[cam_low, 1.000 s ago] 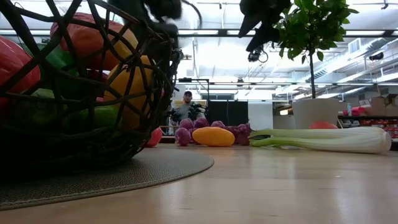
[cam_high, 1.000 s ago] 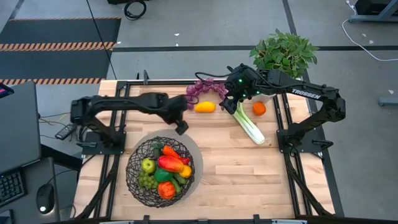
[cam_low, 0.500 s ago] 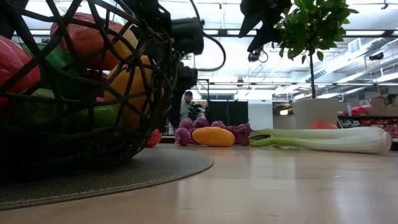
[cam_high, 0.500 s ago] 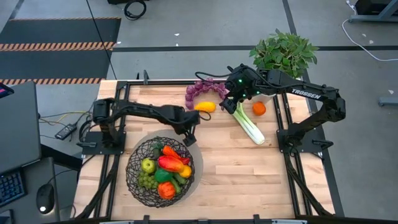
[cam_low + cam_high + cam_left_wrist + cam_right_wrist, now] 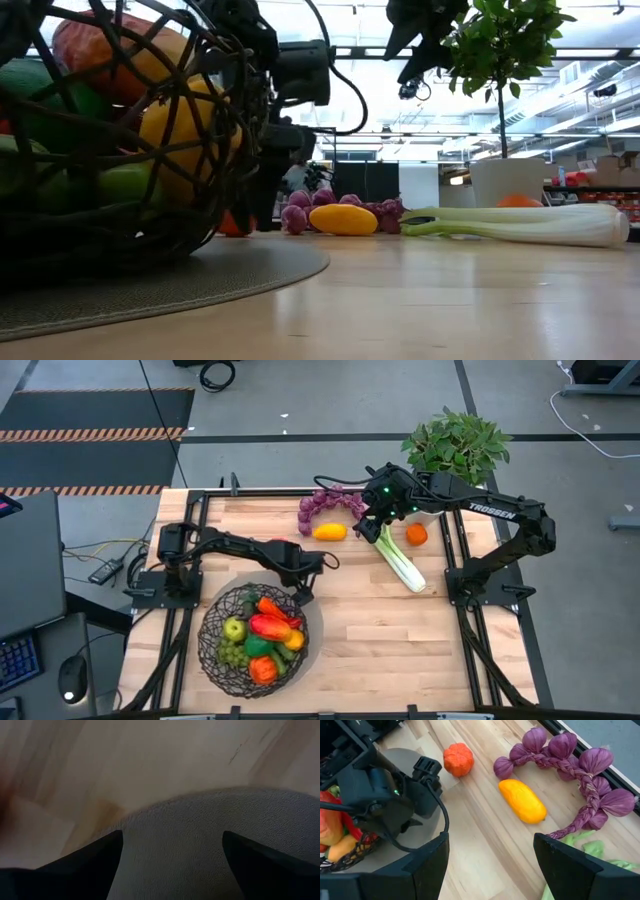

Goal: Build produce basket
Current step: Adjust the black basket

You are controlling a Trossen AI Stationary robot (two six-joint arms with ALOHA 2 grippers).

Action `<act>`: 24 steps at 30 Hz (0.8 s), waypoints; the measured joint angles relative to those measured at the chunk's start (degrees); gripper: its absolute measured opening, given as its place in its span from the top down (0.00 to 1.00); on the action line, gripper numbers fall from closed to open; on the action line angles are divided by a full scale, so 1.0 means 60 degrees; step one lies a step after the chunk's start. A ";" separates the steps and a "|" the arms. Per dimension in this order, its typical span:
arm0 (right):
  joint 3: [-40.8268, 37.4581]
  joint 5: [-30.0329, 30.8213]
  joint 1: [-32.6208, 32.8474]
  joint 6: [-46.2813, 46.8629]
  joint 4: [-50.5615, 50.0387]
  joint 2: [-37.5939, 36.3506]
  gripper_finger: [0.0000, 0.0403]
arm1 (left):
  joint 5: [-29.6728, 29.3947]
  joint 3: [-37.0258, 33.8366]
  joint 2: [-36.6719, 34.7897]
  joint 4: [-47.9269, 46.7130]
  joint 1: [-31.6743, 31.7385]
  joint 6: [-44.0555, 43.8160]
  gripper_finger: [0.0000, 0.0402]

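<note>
Left claw [image 5: 300,592] sits at the basket's [image 5: 222,658] rim, low over the grey mat [image 5: 309,622] under it, with both fingers spread apart and nothing between them in the left wrist view. Right claw [image 5: 373,526] hangs over the back of the desk [image 5: 400,650], fingers wide apart and empty, above the loose produce.

The basket, near the front left of the desk, already holds a heap of peppers, an apple, grapes and other pieces. Loose at the back lie a purple braided bunch [image 5: 580,780], a yellow oblong fruit [image 5: 522,800], a small orange-red fruit [image 5: 458,759], a celery stalk [image 5: 402,565] and an orange [image 5: 416,534] near the potted plant [image 5: 456,445].

By their look these are light, hollow plastic toys, stiff and rather slick, so I would expect them to roll or skid when nudged. The yellow fruit is best pinched across its narrow middle. The celery is long, so a grip near its centre should keep it level. The purple bunch is lumpy and may flop; taking the braid between two bulbs seems safest. The wire basket is stiff but probably slides easily on its mat.
</note>
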 joint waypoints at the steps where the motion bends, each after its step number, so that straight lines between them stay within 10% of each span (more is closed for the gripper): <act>1: 0.0000 -0.0002 0.0000 -0.0026 -0.0001 0.0000 0.27 | -0.0002 0.0000 0.0000 -0.0177 -0.0036 -0.0047 0.13; 24: 0.0000 -0.0005 0.0000 -0.0327 -0.0004 0.0000 0.27 | 0.0001 -0.0004 -0.0004 -0.1528 -0.1381 -0.1142 0.13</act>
